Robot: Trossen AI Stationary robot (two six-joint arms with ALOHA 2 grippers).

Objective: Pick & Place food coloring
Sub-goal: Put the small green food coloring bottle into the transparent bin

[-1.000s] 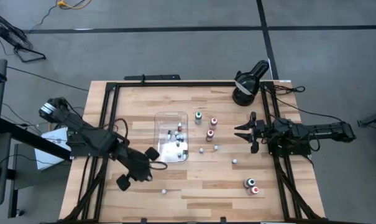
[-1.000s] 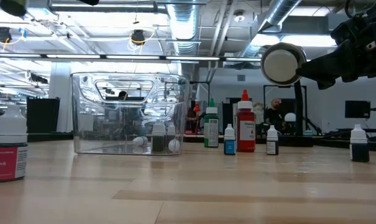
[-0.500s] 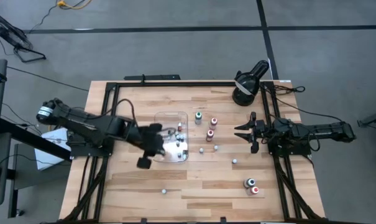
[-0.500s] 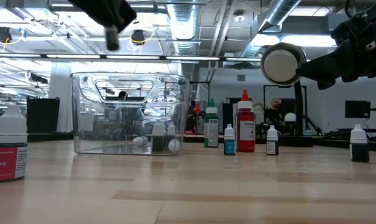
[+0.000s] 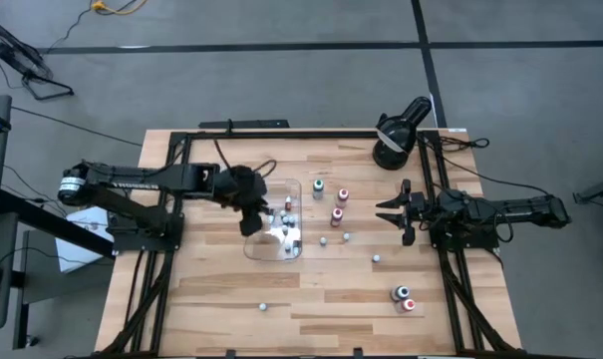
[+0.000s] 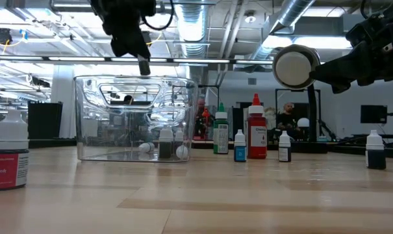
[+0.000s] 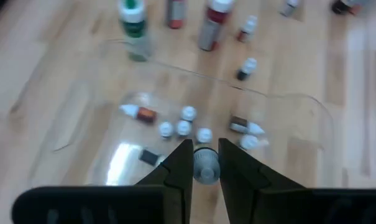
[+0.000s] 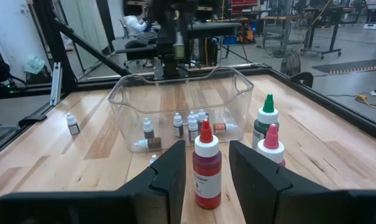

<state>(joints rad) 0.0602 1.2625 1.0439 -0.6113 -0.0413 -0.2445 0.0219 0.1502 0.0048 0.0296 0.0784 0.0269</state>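
The left gripper hangs over the clear tray, pinching one small food coloring bottle above the bottles already inside. The drop-off is in hand; releasing likely comes next. The right gripper, part-open and empty, waits well beside the tray.

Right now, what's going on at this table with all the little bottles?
The left gripper hangs over the clear rectangular plastic tray, pinching one tiny white-capped food coloring bottle above the small bottles lying inside. More bottles stand on the wooden table beside the tray, a tall red-capped one among them. The right gripper waits at the table's right side, holding nothing.
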